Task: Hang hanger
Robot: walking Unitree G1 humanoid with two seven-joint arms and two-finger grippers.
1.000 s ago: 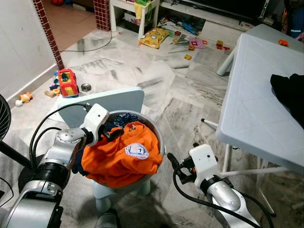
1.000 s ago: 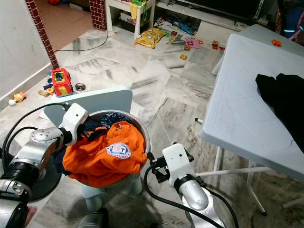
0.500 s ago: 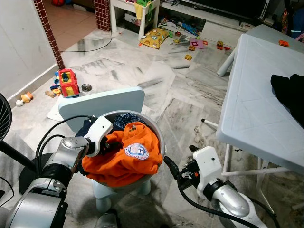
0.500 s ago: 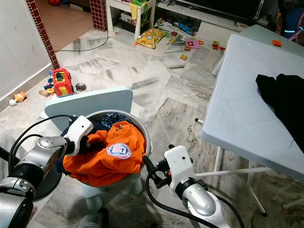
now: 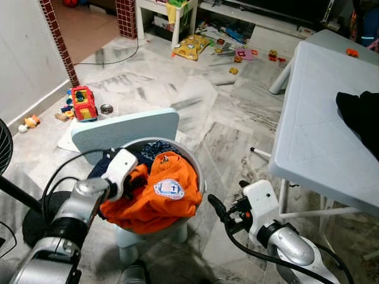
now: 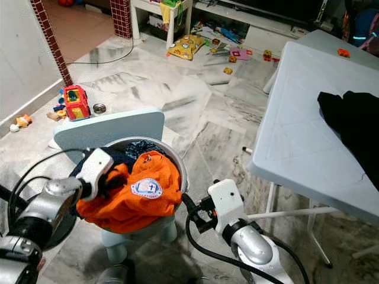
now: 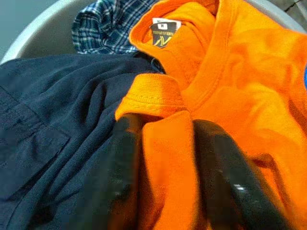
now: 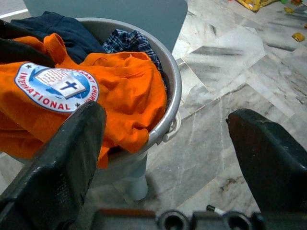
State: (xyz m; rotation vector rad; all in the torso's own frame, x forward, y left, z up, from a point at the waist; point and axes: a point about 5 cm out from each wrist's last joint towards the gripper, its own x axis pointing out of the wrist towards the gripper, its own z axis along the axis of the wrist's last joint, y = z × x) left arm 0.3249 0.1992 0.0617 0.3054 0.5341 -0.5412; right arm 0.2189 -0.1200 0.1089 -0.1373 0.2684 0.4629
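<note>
A grey laundry basket (image 5: 199, 171) stands on a small stool, holding an orange shirt (image 5: 169, 198) with a round badge, a navy garment (image 7: 53, 120) and a plaid cloth (image 7: 105, 28). My left gripper (image 5: 135, 181) reaches in from the basket's left side. Its black fingers (image 7: 123, 158) are shut on a bunched fold of the orange shirt near the collar. My right gripper (image 5: 217, 210) hovers low beside the basket's right side, open, with wide-spread fingers (image 8: 62, 163) holding nothing.
A pale blue chair back (image 5: 124, 130) stands just behind the basket. At the right is a white plastic table (image 5: 314, 118) with a black garment (image 5: 361, 115) on it. A fan (image 5: 5, 151) is at the far left. Toys (image 5: 83, 102) lie scattered on the marble floor.
My left gripper has dropped from the basket's left rim into the clothes and closed on the orange shirt's fold. The right gripper has shifted slightly, still open.
</note>
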